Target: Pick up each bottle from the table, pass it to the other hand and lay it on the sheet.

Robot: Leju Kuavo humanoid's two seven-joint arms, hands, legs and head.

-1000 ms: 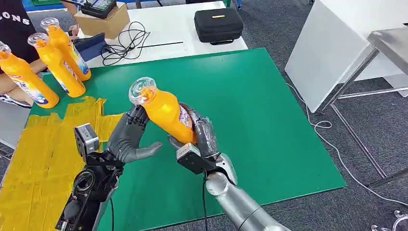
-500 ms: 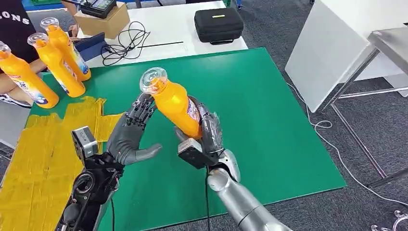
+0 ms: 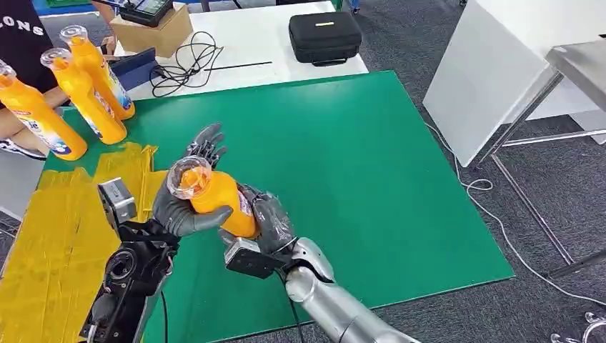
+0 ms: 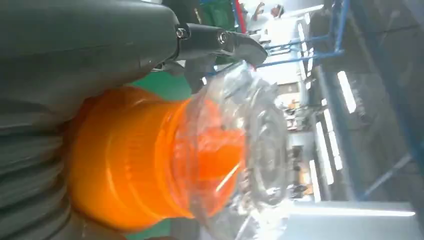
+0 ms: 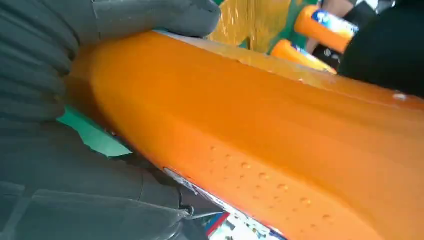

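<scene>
The right hand [image 3: 266,223] grips the body of the orange plastic bottle with a clear cap [image 3: 214,196]; the left hand [image 3: 187,191] cups its neck, thumb pressed across, fingers extended behind the cap.

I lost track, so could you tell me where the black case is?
In the head view, the black case lies on the white table beyond the green mat.

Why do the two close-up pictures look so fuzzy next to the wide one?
Head view: sharp, evenly lit. Left wrist view: the bottle sits too near the lens, so its clear cap smears, with bright glare behind. Right wrist view: the bottle's orange side is soft and blurred.
</scene>
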